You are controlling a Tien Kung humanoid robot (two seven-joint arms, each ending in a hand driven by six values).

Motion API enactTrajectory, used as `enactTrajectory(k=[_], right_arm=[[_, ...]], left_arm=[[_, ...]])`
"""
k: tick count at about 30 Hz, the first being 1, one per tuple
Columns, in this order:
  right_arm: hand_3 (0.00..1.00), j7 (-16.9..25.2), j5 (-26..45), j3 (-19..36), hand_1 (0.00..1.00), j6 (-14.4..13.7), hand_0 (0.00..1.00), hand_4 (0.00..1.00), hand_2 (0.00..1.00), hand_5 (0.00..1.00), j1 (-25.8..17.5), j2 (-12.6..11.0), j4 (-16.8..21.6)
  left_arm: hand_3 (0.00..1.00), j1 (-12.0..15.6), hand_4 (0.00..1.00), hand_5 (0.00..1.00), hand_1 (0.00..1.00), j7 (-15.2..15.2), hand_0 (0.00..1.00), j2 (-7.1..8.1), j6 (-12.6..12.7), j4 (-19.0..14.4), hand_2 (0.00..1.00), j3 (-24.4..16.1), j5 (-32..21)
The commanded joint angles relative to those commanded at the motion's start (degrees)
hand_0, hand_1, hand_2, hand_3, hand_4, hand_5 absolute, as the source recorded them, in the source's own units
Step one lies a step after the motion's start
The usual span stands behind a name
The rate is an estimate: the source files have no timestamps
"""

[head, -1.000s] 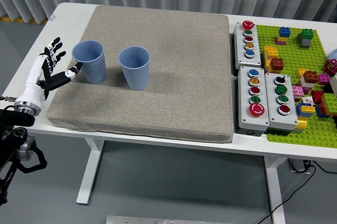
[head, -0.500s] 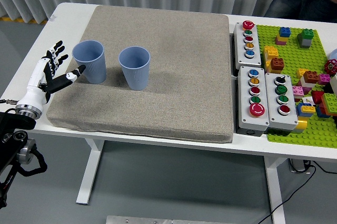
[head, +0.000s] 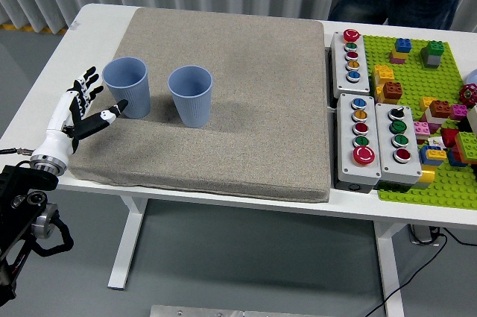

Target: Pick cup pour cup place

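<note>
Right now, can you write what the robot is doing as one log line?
left hand: open, beside left cup, not holding | right cup: upright on mat | right hand: not visible

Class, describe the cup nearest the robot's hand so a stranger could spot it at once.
Find the large grey felt mat covering the white table's left part. Near its left edge stand two ribbed light-blue plastic cups; pick the left cup. Unlike its twin cup, it stands beside the open left hand.

The white table [head: 97, 15] carries a grey mat [head: 246, 108], button boxes [head: 373, 142] and a green brick baseplate [head: 440, 183] (at right)
</note>
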Motion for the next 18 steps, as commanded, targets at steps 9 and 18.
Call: enactTrajectory(k=[9,18], right_arm=[[0.627,0.0,0.5,-0.4,0.697,0.0,0.696,0.226,0.628,0.439,0.3,0.0,0.0],[0.626,0.1,0.8,-0.6,0.697,-0.1,0.696,0.223,0.628,0.434,0.8,-0.1,0.0]], left_arm=[[0.998,-1.2,0.85,0.209,0.926,-0.2,0.969,-0.74,0.3,1.1,0.998,0.5,0.1],[0.998,-2.3,0.855,0.222,0.925,-0.2,0.967,-1.45,0.6,2.0,0.998,0.9,0.4]])
